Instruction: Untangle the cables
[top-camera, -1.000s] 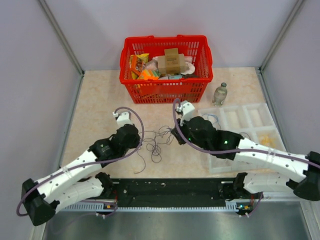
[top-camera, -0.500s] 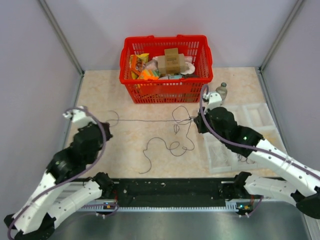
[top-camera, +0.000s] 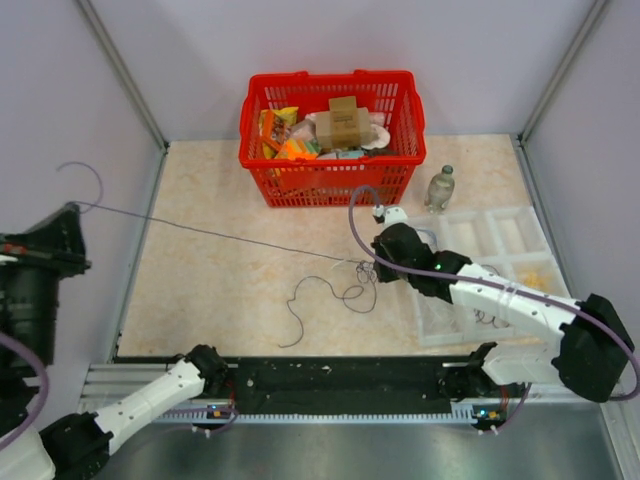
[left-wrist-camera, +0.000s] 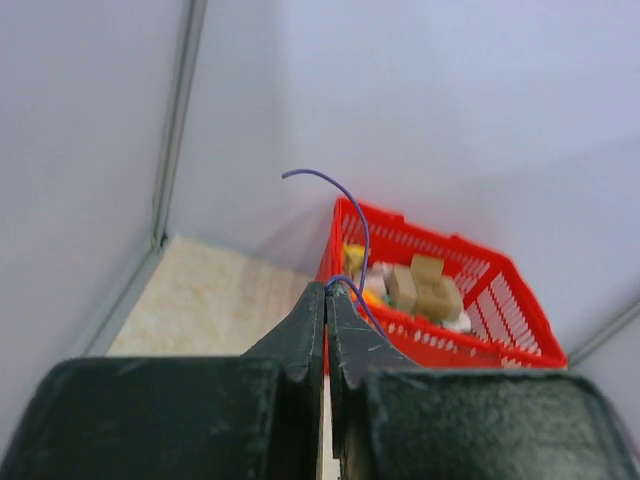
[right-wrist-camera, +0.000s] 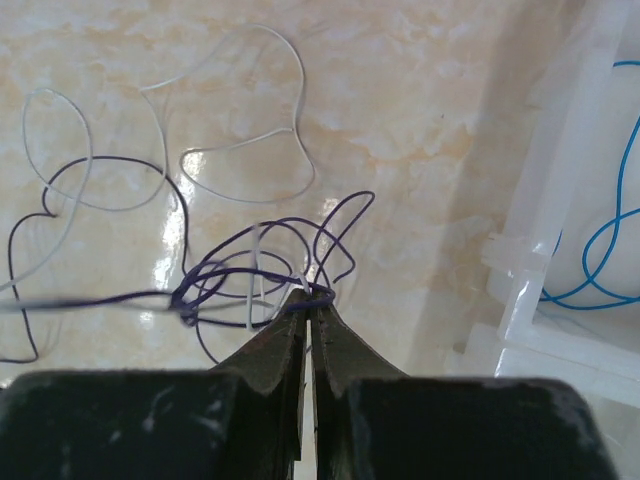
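The left gripper is raised at the left edge of the workspace. Its dark, matte jaws are pressed together on a thin purple strand of the cables. A short free end of that strand is seen curling in an arc above the fingertips. From this grip the strand is drawn as a straight, taut line across the table to a small knot at the right gripper. The tapered jaws of the right gripper are closed to a pinch on several purple loops at that knot, low over the surface. Slack loops of a white strand and further purple wire are laid flat on the glossy, beige marbled tabletop beside the knot. A blue strand is coiled inside the translucent plastic tray at the right. A red lattice-walled basket is stood at the far edge.
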